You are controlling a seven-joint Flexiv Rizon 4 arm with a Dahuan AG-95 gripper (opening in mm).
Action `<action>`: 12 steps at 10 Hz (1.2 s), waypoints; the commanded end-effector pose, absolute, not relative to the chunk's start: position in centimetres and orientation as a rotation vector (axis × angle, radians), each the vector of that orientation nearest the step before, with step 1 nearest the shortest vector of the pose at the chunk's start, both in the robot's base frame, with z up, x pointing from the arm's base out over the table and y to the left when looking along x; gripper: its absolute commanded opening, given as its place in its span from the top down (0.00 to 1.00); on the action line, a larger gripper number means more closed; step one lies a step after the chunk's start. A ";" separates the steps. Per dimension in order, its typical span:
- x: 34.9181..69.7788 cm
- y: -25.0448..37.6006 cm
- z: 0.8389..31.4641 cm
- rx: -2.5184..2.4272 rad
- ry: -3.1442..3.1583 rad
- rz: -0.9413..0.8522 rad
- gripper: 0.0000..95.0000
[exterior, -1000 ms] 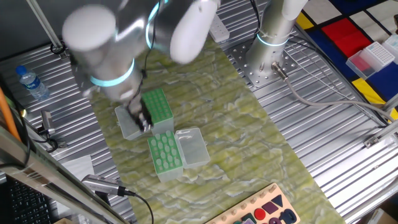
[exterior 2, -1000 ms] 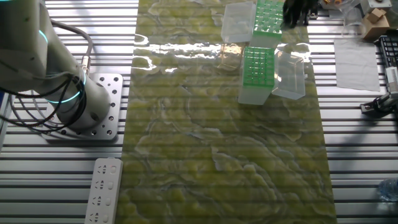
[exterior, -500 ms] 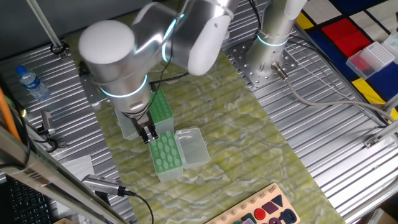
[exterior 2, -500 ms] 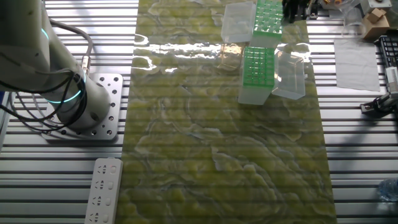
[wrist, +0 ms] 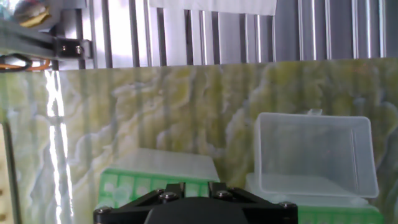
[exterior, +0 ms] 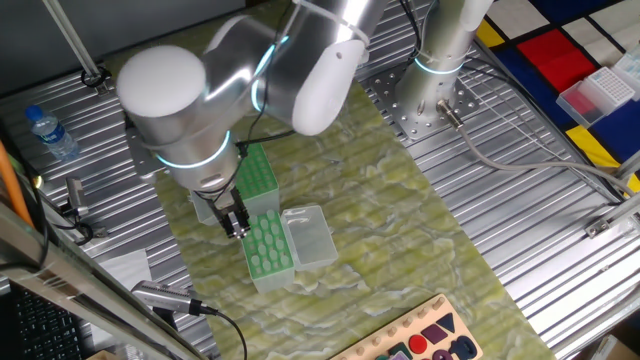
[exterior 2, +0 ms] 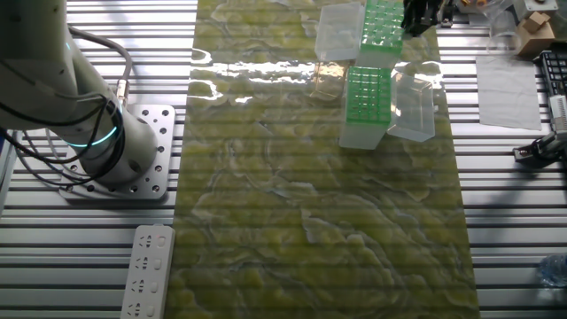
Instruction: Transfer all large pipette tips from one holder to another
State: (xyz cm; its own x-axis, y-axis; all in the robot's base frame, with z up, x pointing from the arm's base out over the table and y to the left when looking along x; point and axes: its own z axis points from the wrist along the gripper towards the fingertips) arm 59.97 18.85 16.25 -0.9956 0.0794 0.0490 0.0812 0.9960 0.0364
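Two green plastic racks with clear hinged lids are sitting end to end on the mottled yellow-green mat (exterior 2: 310, 221). One green rack (exterior: 266, 245), the one farther from the arm's base, is showing rows of pale round dots, the large whitish pipette tips (exterior: 264, 238), with its clear lid (exterior: 311, 236) lying open beside it. The second green rack (exterior: 253, 175) is lying partly under the arm, its own clear lid (exterior 2: 335, 34) folded out to the side; whether it holds tips I cannot tell. The black two-finger gripper (exterior: 236, 222) is hovering at the gap between both racks, and whether its fingers are apart or together I cannot tell. The mat is covering a ribbed aluminium table (exterior: 520, 200). A small water bottle (exterior: 50, 133) is standing near one table edge, a white power strip (exterior 2: 146, 270) is lying by the arm's base, and red, yellow and blue panels (exterior: 545, 50) are showing at a corner. No writing is legible.
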 end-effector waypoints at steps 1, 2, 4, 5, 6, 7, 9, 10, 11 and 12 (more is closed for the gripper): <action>60.1 19.1 15.9 -0.156 -3.090 -0.066 0.80; 60.1 19.2 15.8 -0.170 -3.089 -0.070 0.80; 60.1 19.6 15.6 -0.182 -3.089 -0.073 0.80; 60.0 19.7 15.6 -0.185 -3.088 -0.074 0.80; 60.0 19.8 15.5 -0.185 -3.088 -0.074 0.80; 59.9 19.7 15.4 -0.184 -3.088 -0.072 0.80; 59.5 19.4 15.0 -0.163 -3.092 -0.072 0.80; 59.3 19.3 14.9 -0.155 -3.094 -0.070 0.80; 59.3 19.3 14.9 -0.157 -3.093 -0.069 1.00; 59.3 19.3 14.9 -0.161 -3.093 -0.066 1.00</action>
